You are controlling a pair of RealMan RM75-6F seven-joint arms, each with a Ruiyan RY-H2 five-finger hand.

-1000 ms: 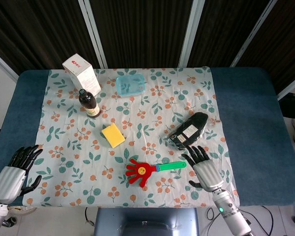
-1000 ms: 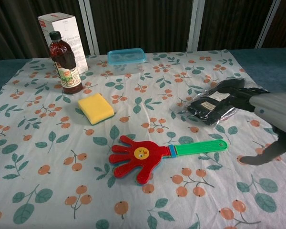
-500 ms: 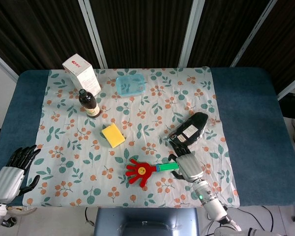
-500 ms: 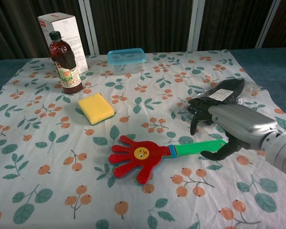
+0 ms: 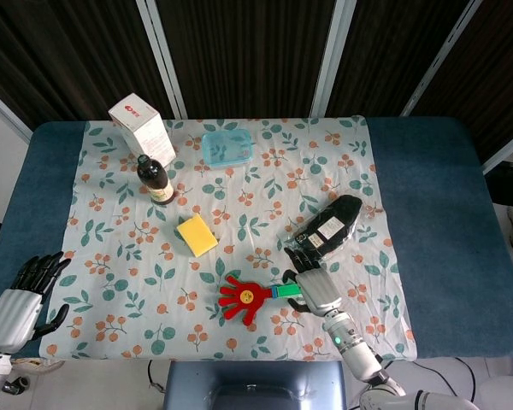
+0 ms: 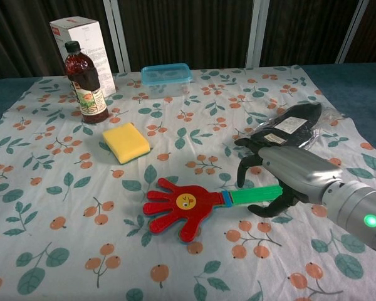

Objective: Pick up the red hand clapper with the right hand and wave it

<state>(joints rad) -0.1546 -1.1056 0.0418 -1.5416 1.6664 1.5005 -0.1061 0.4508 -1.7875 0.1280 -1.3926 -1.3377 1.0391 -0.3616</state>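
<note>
The red hand clapper (image 5: 244, 298) (image 6: 184, 207) lies flat on the flowered cloth near the table's front edge, its green handle pointing right. My right hand (image 5: 312, 284) (image 6: 287, 177) hovers over the far end of that handle, fingers arched and spread above it and the thumb curled on the near side. The handle's tip is hidden under the palm, and the fingers are not closed around it. My left hand (image 5: 22, 299) hovers at the front left corner with its fingers apart and nothing in it; it shows only in the head view.
A black packet (image 5: 329, 225) (image 6: 289, 130) lies just behind my right hand. A yellow sponge (image 5: 196, 235) (image 6: 126, 142), a dark bottle (image 5: 156, 179) (image 6: 86, 84), a white box (image 5: 141, 126) (image 6: 81, 44) and a blue container (image 5: 227, 147) (image 6: 166, 78) stand further back and left.
My right hand has moved left from beside the handle's tip to over the handle's end. The clapper and my left hand have stayed where they were.
</note>
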